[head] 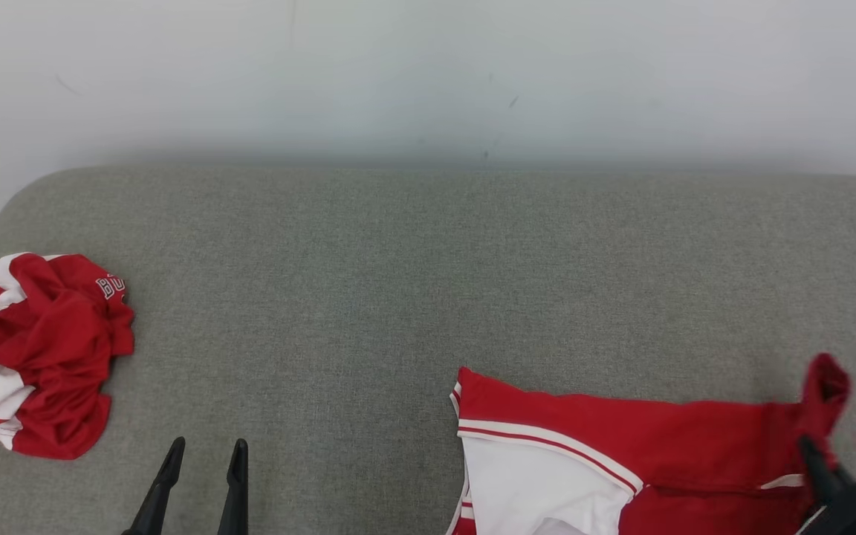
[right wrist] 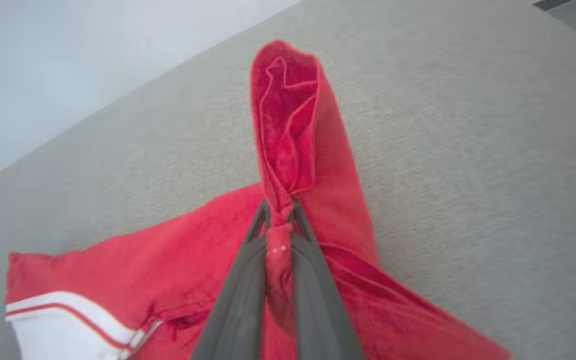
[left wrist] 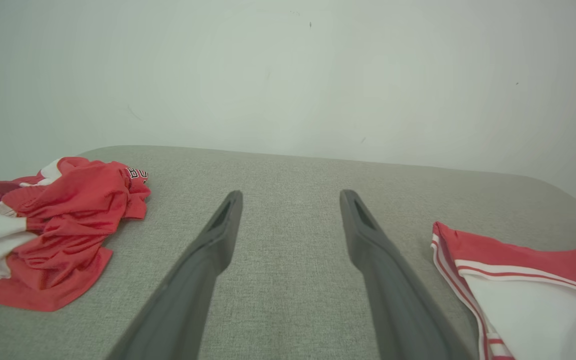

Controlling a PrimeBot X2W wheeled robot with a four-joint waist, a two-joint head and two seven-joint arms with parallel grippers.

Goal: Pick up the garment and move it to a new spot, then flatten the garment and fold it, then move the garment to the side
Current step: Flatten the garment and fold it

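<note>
Lying at the left end of the grey, coarsely woven cushion (head: 398, 282) is a crumpled bundle (head: 34, 353) of thin red and white cloth, lumpy and deeply creased, with part of a lettered patch on top. Right of it the left gripper (head: 207, 444) holds its two dark, tapering fingers spread well apart over bare cushion, with nothing between them. Further right, near the cushion's front edge, lies the garment (head: 658, 438): soft red fabric, mostly flat, with a smooth white panel bordered by a white band and a thin red stripe. Its right corner stands up in a narrow, folded peak. The right gripper (right wrist: 279, 210) has its fingers pressed together on that red corner, bunching the cloth between them. A plain pale wall (head: 398, 74) stands behind.
</note>
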